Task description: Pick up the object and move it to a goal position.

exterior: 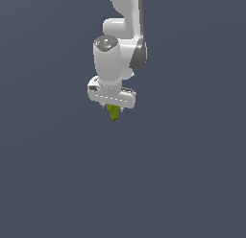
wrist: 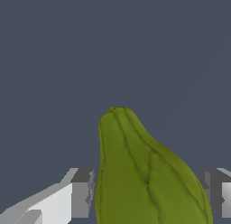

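You see a white gripper holding an olive-green ridged object, and a plain dark grey-blue surface (exterior: 53,184). It looks uniform throughout. Whether anything rests on it, you cannot tell.

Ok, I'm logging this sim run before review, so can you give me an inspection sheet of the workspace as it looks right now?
Surface: plain dark grey-blue ground, unmarked.
Job's things: olive-green ridged object held between the fingers, its tapered tip pointing away from the gripper; goal position not visible.
Clutter: nothing seen.
Grippers: white gripper pointing down, shut on the object.
Cables: nothing seen.
Surroundings: uniform dark background; whether the object is clear of the ground cannot be told.
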Robot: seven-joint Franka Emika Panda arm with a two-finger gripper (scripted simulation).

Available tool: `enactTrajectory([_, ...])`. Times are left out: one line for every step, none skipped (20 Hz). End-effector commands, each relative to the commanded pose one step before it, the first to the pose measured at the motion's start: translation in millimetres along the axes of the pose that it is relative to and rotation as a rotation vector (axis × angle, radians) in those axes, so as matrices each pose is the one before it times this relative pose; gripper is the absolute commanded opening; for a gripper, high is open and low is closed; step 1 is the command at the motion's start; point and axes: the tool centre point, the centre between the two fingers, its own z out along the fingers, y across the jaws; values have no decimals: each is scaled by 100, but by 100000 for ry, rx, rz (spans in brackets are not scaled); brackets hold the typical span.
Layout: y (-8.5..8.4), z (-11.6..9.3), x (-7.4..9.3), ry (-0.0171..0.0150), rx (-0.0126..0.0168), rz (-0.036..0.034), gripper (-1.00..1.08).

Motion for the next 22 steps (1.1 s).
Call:
enactTrajectory([573,-2795,-407,208,51,4,-100])
enactTrajectory([236,-1118,-168,0,0,0,-100])
enactTrajectory([232,-1103,-163,0,0,0,-100])
enactTrajectory([229,-1089,-159,0,0,0,-100])
enactTrajectory([226,-1076,-154,0,0,0,-100])
enactTrajectory([259,-1054,-142,-8,11,68,-100])
enactTrajectory([216,-1030,-142,0,0,0,-100])
enactTrajectory([209,-1001,-135,0,0,0,-100])
enactTrajectory([202,-970,-128,0,0,0,-100])
enactTrajectory([195,-937,-120,0,0,0,-100])
enactTrajectory([187,-900,-112,0,0,0,-100])
enactTrajectory([178,-858,-103,0,0,0,-100])
enactTrajectory([168,-812,-94,0,0,0,-100])
enactTrajectory([157,-761,-85,0,0,0,-100])
enactTrajectory([146,-707,-75,0,0,0,-100])
enactTrajectory([114,-656,-69,13,-68,4,-100])
enactTrajectory([123,-600,-56,0,0,0,-100])
enactTrajectory([112,-547,-47,0,0,0,-100])
enactTrajectory([101,-495,-39,0,0,0,-100])
enactTrajectory([90,-442,-32,0,0,0,-100])
enactTrajectory([79,-390,-25,0,0,0,-100])
enactTrajectory([68,-338,-20,0,0,0,-100])
